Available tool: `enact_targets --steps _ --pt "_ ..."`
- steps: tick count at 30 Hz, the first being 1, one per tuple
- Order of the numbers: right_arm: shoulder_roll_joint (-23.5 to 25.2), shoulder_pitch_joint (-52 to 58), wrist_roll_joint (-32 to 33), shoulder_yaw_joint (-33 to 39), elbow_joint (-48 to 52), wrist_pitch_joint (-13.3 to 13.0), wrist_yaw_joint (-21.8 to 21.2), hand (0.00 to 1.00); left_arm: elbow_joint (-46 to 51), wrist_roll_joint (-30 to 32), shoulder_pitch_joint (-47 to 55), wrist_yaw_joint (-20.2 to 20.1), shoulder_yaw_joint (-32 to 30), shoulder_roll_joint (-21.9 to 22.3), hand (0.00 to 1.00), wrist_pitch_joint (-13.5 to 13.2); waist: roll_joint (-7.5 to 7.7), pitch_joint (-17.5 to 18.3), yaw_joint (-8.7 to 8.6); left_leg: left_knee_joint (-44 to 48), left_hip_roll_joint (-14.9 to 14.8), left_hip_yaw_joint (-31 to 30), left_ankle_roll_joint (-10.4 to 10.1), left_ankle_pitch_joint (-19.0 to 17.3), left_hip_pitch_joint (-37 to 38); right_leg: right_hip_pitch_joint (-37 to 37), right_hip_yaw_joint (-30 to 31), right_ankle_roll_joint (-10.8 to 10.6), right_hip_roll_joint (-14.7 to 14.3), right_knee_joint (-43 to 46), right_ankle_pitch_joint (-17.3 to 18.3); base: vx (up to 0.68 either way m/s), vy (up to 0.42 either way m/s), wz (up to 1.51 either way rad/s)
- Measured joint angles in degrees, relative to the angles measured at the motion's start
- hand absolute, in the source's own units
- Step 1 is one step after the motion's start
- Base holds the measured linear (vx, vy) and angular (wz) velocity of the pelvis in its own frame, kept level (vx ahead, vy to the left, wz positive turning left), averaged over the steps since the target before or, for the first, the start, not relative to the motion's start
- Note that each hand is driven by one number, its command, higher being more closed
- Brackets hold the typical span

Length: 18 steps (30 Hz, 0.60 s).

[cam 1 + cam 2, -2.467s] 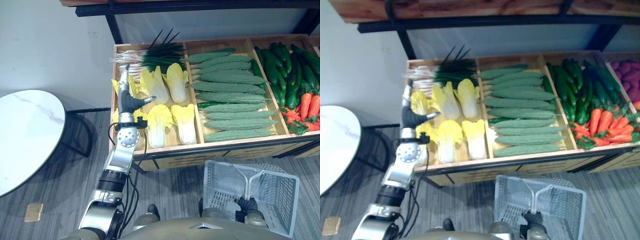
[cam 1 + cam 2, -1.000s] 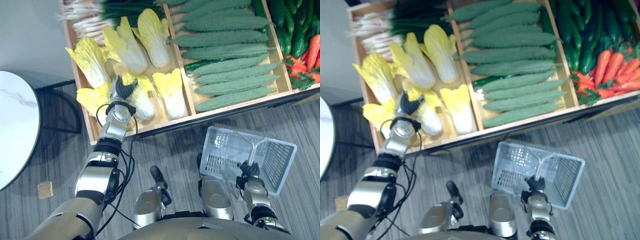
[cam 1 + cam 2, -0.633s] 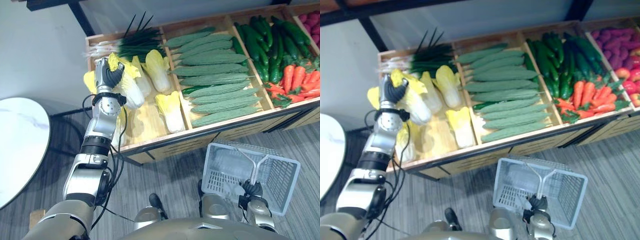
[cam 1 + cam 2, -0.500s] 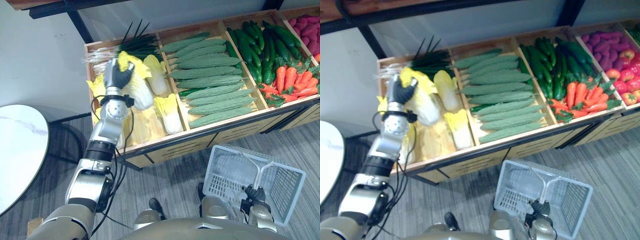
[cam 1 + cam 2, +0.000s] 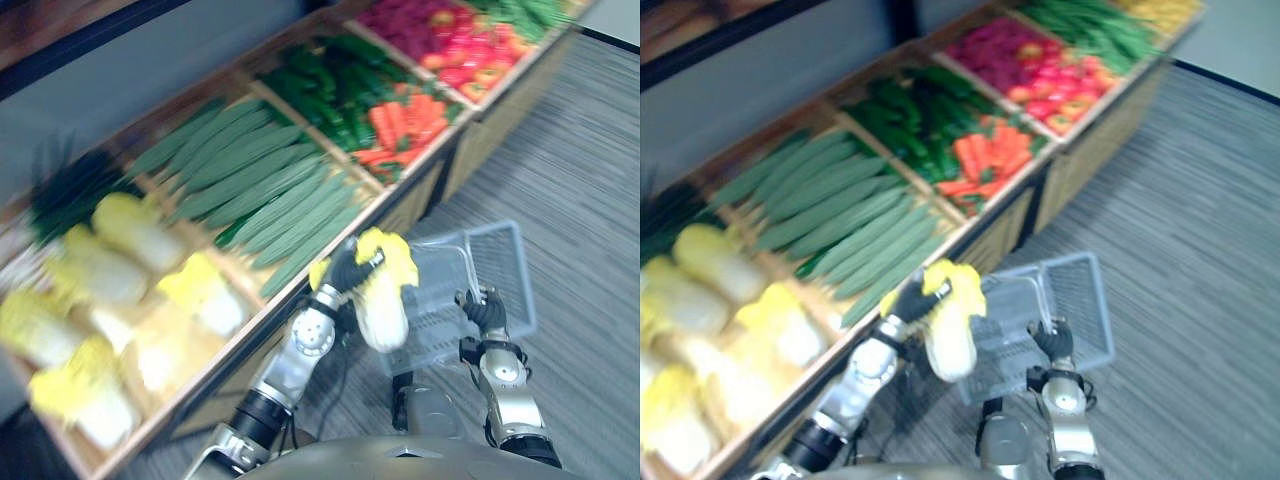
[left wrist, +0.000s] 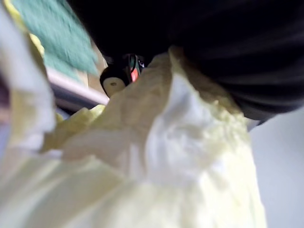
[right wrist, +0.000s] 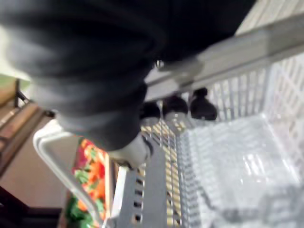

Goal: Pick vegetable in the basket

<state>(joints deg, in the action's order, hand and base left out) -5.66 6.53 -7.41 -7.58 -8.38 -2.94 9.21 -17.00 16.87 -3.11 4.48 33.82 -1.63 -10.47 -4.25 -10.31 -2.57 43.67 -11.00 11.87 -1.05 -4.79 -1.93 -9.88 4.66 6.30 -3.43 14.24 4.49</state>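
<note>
Left hand [image 5: 345,270]: fingers and thumb clamped round the yellow leafy end of one cabbage [image 5: 383,300], out past the front edge of the wooden stand [image 5: 420,190].
Cabbage: held off the stand, hanging from the left hand with the leafy top at the fingers and the white stalk end pointing down. In the left wrist view its pale leaves press close against the hand.
Cabbage and basket [image 5: 505,262]: the cabbage hangs at the basket's left edge, overlapping the rim. Whether it is over the rim or just beside it cannot be told.
Right hand [image 5: 486,312]: curled tight round the basket's handle [image 7: 228,52], dark fingertips [image 7: 175,107] wrapped under the bar.
Stand, left compartment: more cabbages [image 5: 110,300].
Stand, middle compartments: long green gourds [image 5: 260,190], then cucumbers [image 5: 330,85] and carrots [image 5: 405,120].
</note>
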Motion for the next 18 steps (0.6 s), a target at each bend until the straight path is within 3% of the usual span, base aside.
enact_targets --steps 1,2,4,5,6,8,9,10,11,12,13,14,16,18 --pt "0.3 -0.07 0.46 -3.49 1.04 0.0 -0.35 1.0 -1.58 0.0 0.37 -0.46 1.15 0.31 1.0 0.01 0.51 -0.29 0.79 4.35 1.83 -3.28 0.11 8.04 -1.25 0.98 4.91 0.13 -1.59 -0.33 0.02 0.26 0.139 -2.01" --pt "0.61 -0.11 1.12 -5.14 2.29 -0.04 -0.28 1.0 -2.51 -0.68 0.4 -0.51 2.07 0.39 1.0 -0.08 1.81 -1.02 1.16 5.92 5.01 -6.09 -0.39 -0.49 -4.13 1.48 8.92 0.29 -1.59 -1.3 -0.23 0.26 0.137 -1.83" --pt "0.28 -1.82 1.77 -6.46 3.25 -0.01 -0.65 1.0 -3.35 -1.83 -0.17 -0.87 3.08 0.48 1.0 -0.08 2.14 -1.32 1.15 0.85 10.25 -13.14 -0.87 -10.15 -8.3 2.12 13.54 0.18 -1.75 -1.69 -0.35 0.21 0.129 -1.38" --pt "0.27 -2.9 2.34 -8.43 3.69 -0.01 -1.4 1.0 -4.13 -2.6 -0.23 -0.8 3.7 0.5 1.0 -0.02 2.7 -1.74 2.34 -5.96 12.46 -17.38 -2.01 -11.87 -9.51 3.36 17.26 0.08 -2.57 -2.49 -0.44 0.22 0.157 -1.51" --pt "0.26 -3.11 2.82 -9.42 4.09 -0.02 -1.79 1.0 -4.6 -2.65 -0.26 -0.85 3.88 0.3 1.0 -0.04 2.77 -1.81 3.0 -9.66 12.88 -19.32 -2.17 -11.75 -9.98 3.98 18.49 0.02 -2.99 -2.79 -0.4 0.22 0.183 -1.42" --pt "0.2 -3.67 4.76 -12.77 5.73 -0.02 -2.49 1.0 -5.28 -2.38 -0.31 -0.87 5.25 -0.68 1.0 -0.12 2.13 -1.91 3.01 -22.37 11.5 -22.16 -4.51 -8.05 -11.31 6.51 21.93 -0.88 -4.74 -3.81 0.43 0.25 0.235 -1.15" --pt "-0.32 -3.75 5.48 -13.41 6.92 -0.06 -2.71 1.0 -5.74 -2.08 -0.43 -0.88 5.33 -1.04 1.0 -0.19 1.2 -1.88 3.25 -28.9 9.17 -21.51 -5.18 -2.43 -11.04 7.31 24.47 -1.56 -6.5 -3.33 1.79 0.25 0.242 -1.15" --pt "-0.38 -3.82 6.35 -13.8 7.56 -0.06 -2.78 1.0 -6.32 -1.97 -0.47 -0.96 5.39 -1.28 1.0 -0.27 1.14 -1.78 3.68 -28.94 8.41 -20.0 -5.05 0.76 -10.09 7.64 26.02 -1.9 -7.21 -2.75 2.56 0.28 0.266 -1.22" --pt "-0.26 -4.32 8.23 -14.79 7.89 -0.06 -3.04 1.0 -7.81 -1.75 -0.58 -0.87 5.43 -1.85 1.0 -0.2 2.06 -1.52 3.9 -28.71 8.58 -17.2 -3.67 0.27 -9.08 8.23 28.01 -2.24 -6.69 -2.33 3.48 0.28 0.254 -1.13" --pt "-1.69 -4.29 12.25 -16.65 9.62 -0.24 -3.99 1.0 -9.19 -1.34 -0.74 -0.75 6.14 -2.2 1.0 -0.23 3.54 -0.56 3.63 -30.3 9.67 -13.65 -2.32 -0.6 -7.87 8.07 29.24 -4.85 -4.6 -1.09 4.96 0.28 0.239 -1.03" --pt "-2.65 -4.3 14.95 -17.33 10.03 -0.75 -4.98 1.0 -9.28 -0.78 -0.74 -0.38 6.21 -2.21 1.0 -0.07 4.18 -0.22 3.68 -31.66 10.22 -11.9 -1.8 -0.55 -6.98 7.17 28.69 -6.1 -3.84 0.4 5.83 0.24 0.191 -1.14" --pt "-4.82 -4.41 19.34 -18.56 11.08 -1.1 -6.72 1.0 -9.34 -0.17 -0.85 -0.2 6.06 -2.34 0.0 0.15 4.92 0.22 4.54 -34.0 11.21 -8.76 -0.53 -0.48 -5.1 5.1 25.66 -7.64 -2.61 4.03 7.46 0.23 0.151 -1.12" --pt "-8.54 -4.74 25.36 -20.39 11.91 -1.42 -8.52 1.0 -11.37 0.39 -2.19 -0.15 6.69 -2.38 0.0 0.18 4.52 0.11 4.7 -37.23 11.89 -5.75 0.77 -0.46 -0.49 2.98 20.02 -10.86 -2.27 11.07 7.86 0.22 0.129 -0.88" --pt "-12.38 -4.86 34.49 -22.06 11.92 -1.45 -10.94 1.0 -14.31 0.69 -3.86 0.57 8.03 -2.89 0.0 0.66 4.8 0.08 3.61 -39.76 11.81 -3.47 1.22 -0.33 5.31 -0.9 10.79 -17.51 -1.75 24.0 5.94 0.21 0.09 -0.31"
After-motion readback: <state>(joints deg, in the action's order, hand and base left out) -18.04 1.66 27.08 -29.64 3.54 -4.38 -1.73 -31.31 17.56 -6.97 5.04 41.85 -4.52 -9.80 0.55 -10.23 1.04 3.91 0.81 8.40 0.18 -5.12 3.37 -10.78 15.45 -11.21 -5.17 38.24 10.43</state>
